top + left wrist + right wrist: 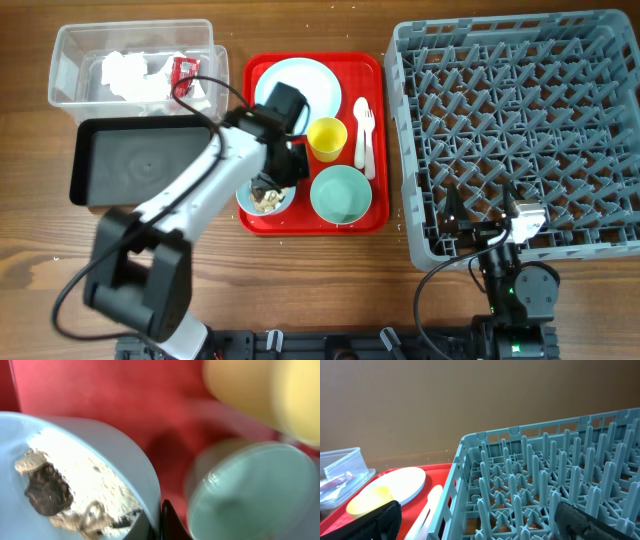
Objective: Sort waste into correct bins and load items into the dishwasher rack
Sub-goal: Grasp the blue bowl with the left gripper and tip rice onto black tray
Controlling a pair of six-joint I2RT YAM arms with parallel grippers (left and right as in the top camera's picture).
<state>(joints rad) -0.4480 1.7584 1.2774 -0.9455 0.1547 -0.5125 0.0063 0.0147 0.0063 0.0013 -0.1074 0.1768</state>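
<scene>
- The left gripper (270, 183) is at the near-left corner of the red tray (375, 70), over the bowl that holds the food.
- In the left wrist view, one dark finger (170, 522) stands just outside the rim of this bowl (135, 465). The jaws are closed on the rim.
- The bowl is lifted off the tray, and the beige-brown food scraps (75, 485) lie inside it, with one darker lump among them.
- Just beside it on the tray is the second bowl (340, 193), which is empty. Behind them stand the yellow cup (327, 138), the white cutlery (363, 135) and the plate (320, 85), which the arm partly hides.
- To the left of the tray is the black tray (120, 160), with nothing visible in it. Behind it, the clear tub (65, 70) holds the white napkins (125, 72) and the red packet (184, 70).
- The right gripper (487, 222) hangs at the near edge of the dishwasher rack (520, 110). Its fingers are spread wide and hold nothing, and I see no dish in the rack.
- I judge that the step in hand is to clear the scraps from the bowl, most likely into the black tray.
- The lift now under way calls for a firm pinch on the rim and a level bowl, so that no crumbs fall. Then comes a short carry to the left and a tilt over the bin.
</scene>
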